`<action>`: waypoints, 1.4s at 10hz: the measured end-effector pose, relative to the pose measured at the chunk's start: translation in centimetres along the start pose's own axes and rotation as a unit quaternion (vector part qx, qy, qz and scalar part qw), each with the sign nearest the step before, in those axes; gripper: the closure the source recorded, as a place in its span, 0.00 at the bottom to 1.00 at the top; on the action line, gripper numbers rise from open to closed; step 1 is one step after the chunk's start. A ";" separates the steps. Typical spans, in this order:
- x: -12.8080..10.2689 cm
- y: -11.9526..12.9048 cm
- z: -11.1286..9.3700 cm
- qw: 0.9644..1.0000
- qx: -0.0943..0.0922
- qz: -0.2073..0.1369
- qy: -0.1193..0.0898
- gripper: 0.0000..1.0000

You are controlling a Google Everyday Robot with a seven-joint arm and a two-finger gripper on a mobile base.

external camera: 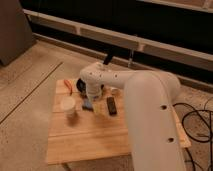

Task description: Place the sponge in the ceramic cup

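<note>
You stand in what looks like a robot lab: speckled hard floor (27,87), loose cables (198,113), and the gripper (90,98) low over a wooden board (90,137).

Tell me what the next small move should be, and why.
Probably lower the hand onto the sponge and close it. The hand hangs open just over the sponge, which lies beside the cup and seems not yet gripped.
</note>
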 end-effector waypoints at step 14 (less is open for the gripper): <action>0.8 -2.5 1.5 0.997 0.046 -0.058 -0.004 0.35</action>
